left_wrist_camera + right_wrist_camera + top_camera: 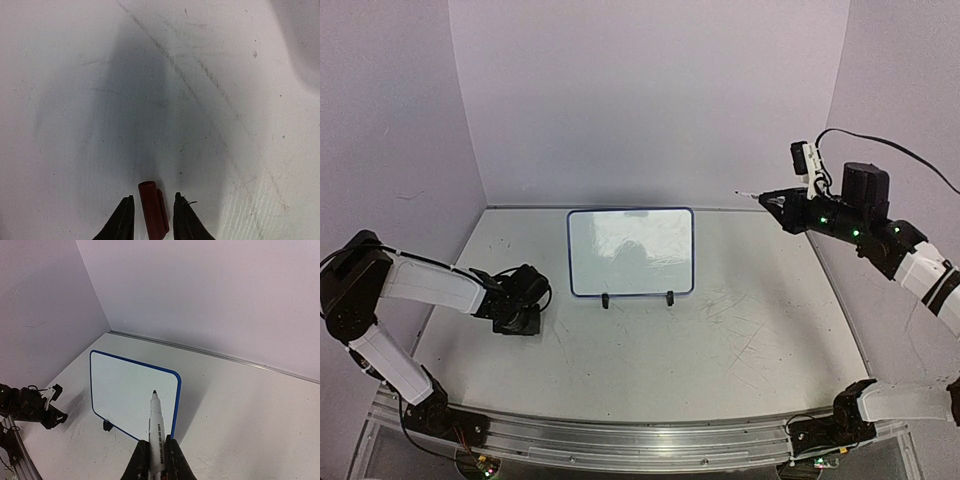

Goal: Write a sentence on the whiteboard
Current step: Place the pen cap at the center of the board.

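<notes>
The whiteboard (630, 250) stands upright on two black clip feet at the middle of the table, blue-framed; its white face (132, 395) bears no writing, so the sentence is not in view. My right gripper (772, 201) hangs in the air to the board's right, shut on a white marker (156, 420) whose bare dark tip points toward the board. My left gripper (520, 318) sits low on the table left of the board. Its jaws (153, 196) stand open around a dark red marker cap (152, 210), with a gap on either side.
Purple walls close in the table at the back and on both sides. A metal rail (640, 440) runs along the near edge with the arm bases on it. The tabletop (750, 330) is scratched and scuffed.
</notes>
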